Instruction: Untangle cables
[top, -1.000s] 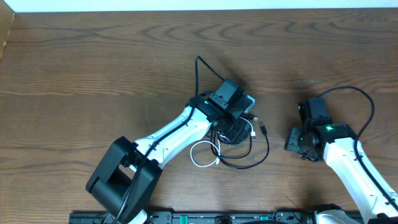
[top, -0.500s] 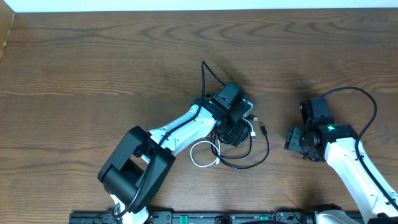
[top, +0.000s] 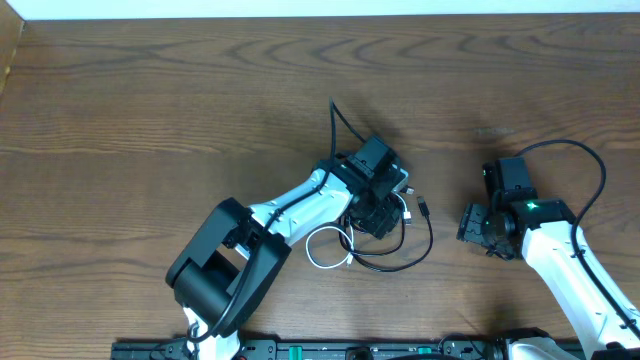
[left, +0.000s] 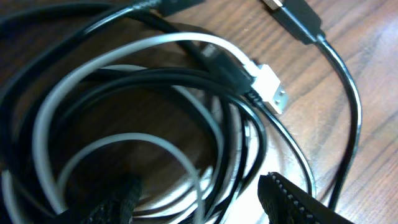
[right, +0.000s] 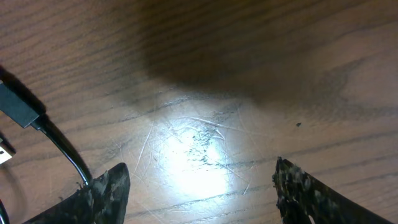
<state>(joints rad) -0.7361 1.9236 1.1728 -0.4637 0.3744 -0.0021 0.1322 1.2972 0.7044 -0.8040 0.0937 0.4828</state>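
Task status: separation not yet achieved. The thin black and white plug-ended cords (left: 186, 74) lie coiled together at overhead frame centre on the brown wooden bench (top: 150, 100). The left pincer (left: 199, 194) straddles the coil, jaws apart (nothing pinched). The right pincer (right: 199, 190) stands spread over bare wood.

The cables (left: 186, 76) lie flat in one tangled coil, black cords looped over a white cord (left: 264, 78), plugs sticking out.
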